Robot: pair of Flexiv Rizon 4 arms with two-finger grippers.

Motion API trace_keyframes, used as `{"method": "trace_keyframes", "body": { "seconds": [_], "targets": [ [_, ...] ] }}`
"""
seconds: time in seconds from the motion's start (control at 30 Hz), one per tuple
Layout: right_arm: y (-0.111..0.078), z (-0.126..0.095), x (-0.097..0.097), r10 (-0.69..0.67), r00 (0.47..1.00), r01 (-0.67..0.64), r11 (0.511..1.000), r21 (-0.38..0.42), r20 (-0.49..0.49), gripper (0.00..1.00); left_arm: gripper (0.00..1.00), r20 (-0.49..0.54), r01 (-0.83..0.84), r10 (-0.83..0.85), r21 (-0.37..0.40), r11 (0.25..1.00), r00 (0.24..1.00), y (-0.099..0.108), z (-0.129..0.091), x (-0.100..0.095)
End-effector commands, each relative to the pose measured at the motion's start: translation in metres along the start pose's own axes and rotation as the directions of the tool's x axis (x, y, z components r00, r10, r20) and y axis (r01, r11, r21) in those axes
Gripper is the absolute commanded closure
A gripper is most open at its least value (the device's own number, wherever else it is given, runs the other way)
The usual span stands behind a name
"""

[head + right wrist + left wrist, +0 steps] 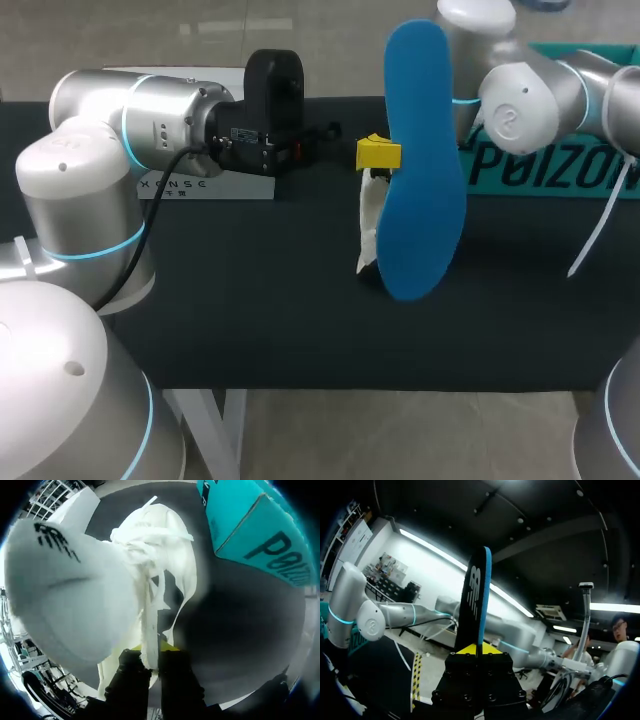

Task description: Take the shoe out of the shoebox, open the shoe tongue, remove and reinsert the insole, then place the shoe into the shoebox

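A blue insole (425,160) stands upright over the middle of the table. My left gripper (378,153) is shut on its side edge. In the left wrist view the insole (476,595) rises edge-on from between that gripper's (476,650) yellow tips. A white shoe (370,225) shows just beside and behind the insole. In the right wrist view my right gripper (152,652) is shut on a white strip of the shoe's (75,595) upper, near the laces. The insole hides this gripper in the head view. The teal shoebox (560,170) lies at the back right and shows beyond the shoe, as the shoebox (250,525), in the right wrist view.
A white printed plate (210,185) lies at the back left under my left arm. The black table (250,320) runs to its front edge close to the camera. My right arm (520,100) reaches in over the shoebox.
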State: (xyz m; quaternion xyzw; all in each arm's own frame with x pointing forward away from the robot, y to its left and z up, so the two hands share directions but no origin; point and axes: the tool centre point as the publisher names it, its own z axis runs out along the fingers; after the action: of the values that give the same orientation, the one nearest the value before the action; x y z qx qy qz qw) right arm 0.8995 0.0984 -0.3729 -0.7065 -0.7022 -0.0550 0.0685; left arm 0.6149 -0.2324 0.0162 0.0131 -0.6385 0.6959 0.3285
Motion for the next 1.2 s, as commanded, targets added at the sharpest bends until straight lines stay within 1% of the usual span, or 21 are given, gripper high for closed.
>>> {"method": "trace_keyframes", "body": {
  "seconds": [0.03,0.17,0.27,0.43,0.63,0.67,0.7,0.73,0.77,0.83,0.87,0.9,0.97,1.07,1.1,1.2],
  "targets": [
    [0.015,0.015,-0.001,-0.057,0.998,0.058,0.997,0.048,-0.035,1.00,1.00,0.001,-0.001,0.001,0.002,1.000,1.000,0.000,0.001,0.000],
    [0.018,0.014,0.001,-0.142,0.990,0.143,0.987,0.071,-0.024,1.00,1.00,0.001,-0.001,0.001,0.002,1.000,1.000,0.000,0.001,0.000],
    [0.020,0.010,0.005,-0.160,0.987,0.161,0.984,0.071,-0.009,1.00,1.00,0.001,-0.001,0.001,0.002,1.000,1.000,0.000,0.001,0.000],
    [0.018,0.004,0.006,-0.192,0.981,0.191,0.979,0.066,0.002,1.00,1.00,0.001,-0.001,0.001,0.002,1.000,1.000,0.000,0.001,0.000],
    [0.015,0.008,0.005,-0.218,0.976,0.218,0.973,0.076,-0.005,1.00,1.00,0.001,-0.001,0.001,0.002,1.000,1.000,0.000,0.001,0.000],
    [0.015,0.010,0.004,-0.238,0.971,0.239,0.968,0.082,-0.022,1.00,1.00,0.001,-0.001,0.001,0.002,1.000,1.000,0.000,0.001,0.000],
    [0.016,0.013,0.003,-0.256,0.966,0.259,0.960,0.108,-0.036,1.00,1.00,0.001,-0.001,0.001,0.002,1.000,1.000,0.000,0.001,0.000],
    [0.017,0.016,0.004,-0.279,0.959,0.282,0.950,0.132,-0.039,0.96,1.00,0.001,-0.001,0.001,0.002,1.000,1.000,0.000,0.001,0.000],
    [0.016,0.018,0.004,-0.264,0.964,0.266,0.954,0.138,-0.035,0.00,1.00,0.001,-0.001,0.001,0.002,1.000,1.000,0.000,0.001,0.000],
    [0.012,0.016,0.005,-0.299,0.954,0.300,0.940,0.164,-0.034,0.00,1.00,0.001,-0.001,0.001,0.002,1.000,1.000,0.000,0.001,0.000],
    [0.008,0.012,0.006,-0.294,0.955,0.294,0.941,0.165,-0.025,0.00,1.00,0.001,-0.001,0.001,0.002,1.000,1.000,0.000,0.001,0.000],
    [0.005,0.007,0.007,-0.321,0.947,0.320,0.932,0.172,-0.023,0.00,1.00,0.001,-0.001,0.001,0.002,1.000,1.000,0.000,0.001,0.000],
    [-0.002,-0.004,0.006,-0.312,0.950,0.311,0.937,0.158,-0.023,0.00,1.00,0.001,-0.001,0.001,0.002,1.000,1.000,0.000,0.001,0.000],
    [-0.009,-0.020,0.002,-0.312,0.948,0.317,0.943,0.099,-0.063,0.00,1.00,0.001,-0.001,0.001,0.002,1.000,1.000,0.000,0.001,0.000],
    [-0.011,-0.025,-0.001,-0.281,0.957,0.286,0.955,0.075,-0.067,0.00,1.00,0.001,-0.001,0.001,0.002,1.000,1.000,0.000,0.001,0.000],
    [-0.018,-0.042,-0.003,-0.254,0.963,0.255,0.967,0.008,-0.091,0.00,1.00,0.001,-0.001,0.001,0.002,1.000,1.000,0.000,0.001,0.000]
  ]
}}
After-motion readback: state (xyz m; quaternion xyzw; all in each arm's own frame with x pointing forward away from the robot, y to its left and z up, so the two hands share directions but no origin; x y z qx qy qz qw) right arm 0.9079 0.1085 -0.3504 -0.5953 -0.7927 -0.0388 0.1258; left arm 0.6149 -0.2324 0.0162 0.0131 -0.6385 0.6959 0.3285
